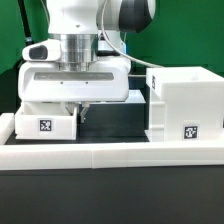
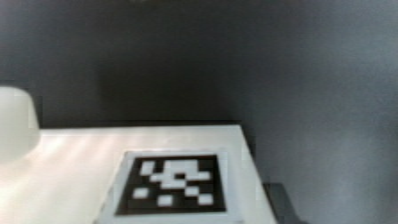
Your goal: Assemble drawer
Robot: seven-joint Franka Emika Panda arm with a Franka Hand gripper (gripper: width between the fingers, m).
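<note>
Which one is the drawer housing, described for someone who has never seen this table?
Start at the long white border wall across the front. Behind it, at the exterior view's right, stands the housing. It is the tall white box, far higher than the low tray at the other end.

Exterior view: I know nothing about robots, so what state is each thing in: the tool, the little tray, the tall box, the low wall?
tool: low over the table shut on the small tray's wall.
small tray: on the table, held by the tool, not inside the housing, tag facing the camera.
housing: upright, standing apart from the tray.
border wall: lying flat along the front.
</note>
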